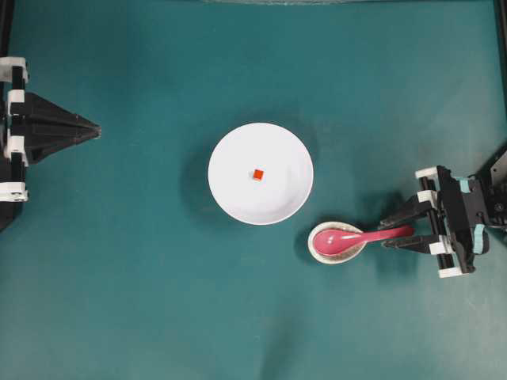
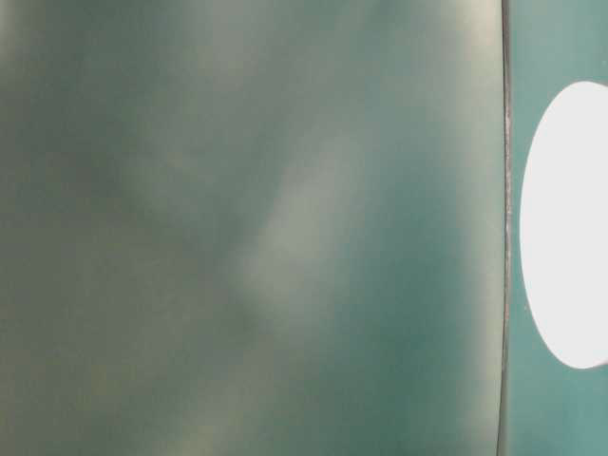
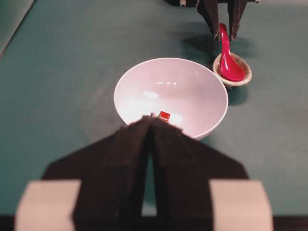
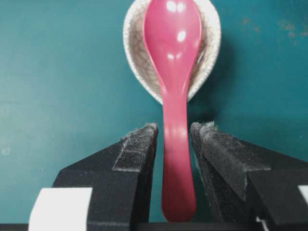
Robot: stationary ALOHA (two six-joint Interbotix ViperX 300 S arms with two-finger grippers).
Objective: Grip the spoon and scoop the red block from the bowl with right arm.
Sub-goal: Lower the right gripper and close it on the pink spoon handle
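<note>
two arms share the green bench (image 1: 142, 301). at nine o'clock the left gripper (image 1: 95, 127) rests with jaws pressed together, empty. the bowl (image 1: 261, 173) sits at centre, the red block (image 1: 258, 174) inside it. at four o'clock the spoon (image 1: 348, 237) lies in the speckled rest (image 1: 321, 255); the right gripper (image 1: 401, 230) straddles its handle, jaws apart, small gaps either side.

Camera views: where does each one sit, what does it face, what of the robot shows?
Overhead: straight down on the table; both arms.
Table-level: blurred; only the bowl shows, no robot.
Left wrist: behind the left gripper, shut, facing the red block.
Right wrist: behind the right gripper, open astride the spoon.
Shared: the wrist views both show the spoon rest.
</note>
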